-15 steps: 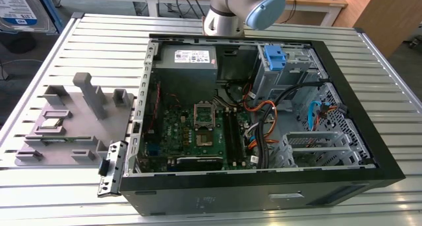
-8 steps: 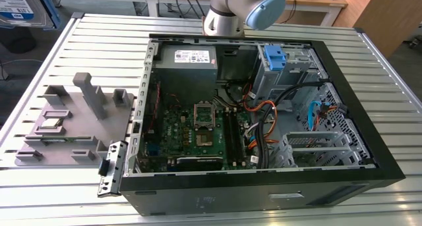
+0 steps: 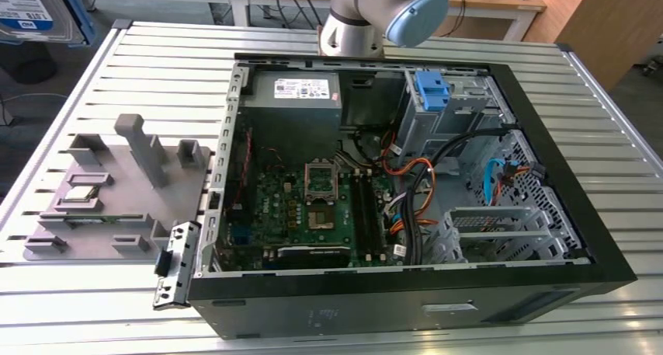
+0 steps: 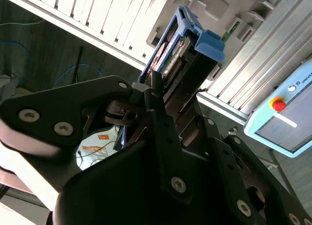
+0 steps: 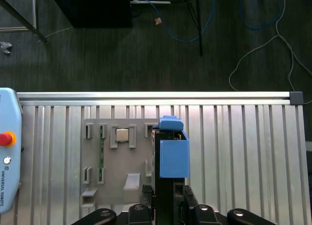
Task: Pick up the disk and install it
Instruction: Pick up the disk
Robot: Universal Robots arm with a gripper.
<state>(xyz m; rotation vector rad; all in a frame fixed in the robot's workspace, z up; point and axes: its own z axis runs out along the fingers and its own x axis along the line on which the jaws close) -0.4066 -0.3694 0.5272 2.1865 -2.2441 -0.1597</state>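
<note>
**Held item:** disk (image 5: 174,159), a flat silver-metal hard drive clipped in a blue plastic carrier frame. It appears edge-on in both wrist views, with the frame's blue tab outermost. In the exterior view the disk (image 3: 31,13) sits in the upper corner on the exterior view's left, its white-and-blue label facing the camera. The label's print is not legible.

**Holder:** black two-finger gripper (image 5: 168,198). Its fingers are clamped on the two flat faces of the disk (image 4: 170,51), which hangs in the air above the worktop and well apart from the case.

**Support:** slatted aluminium worktop (image 3: 622,184).

**On it, near the edge at the exterior view's left:** grey plastic fixture plate (image 3: 124,207) with upright posts and slots.
- It carries a square silver processor chip (image 3: 83,193) and a narrow green memory strip (image 3: 78,219).
- In the first wrist view the disk overlaps one edge of this plate.

**Centre of the worktop to the exterior view's right:** black tower computer case (image 3: 362,301), lying open side up. Contents:
- green motherboard (image 3: 300,200)
- grey power-supply box (image 3: 300,91) with a white sticker, print too small to read
- lone blue plastic bracket (image 3: 433,91) in the drive bay
- orange and black cables (image 3: 414,176)

**At the worktop's far edge:** grey and light-blue arm (image 3: 383,13).

**At another edge:** pale blue pendant (image 5: 7,156) with a red button
</note>
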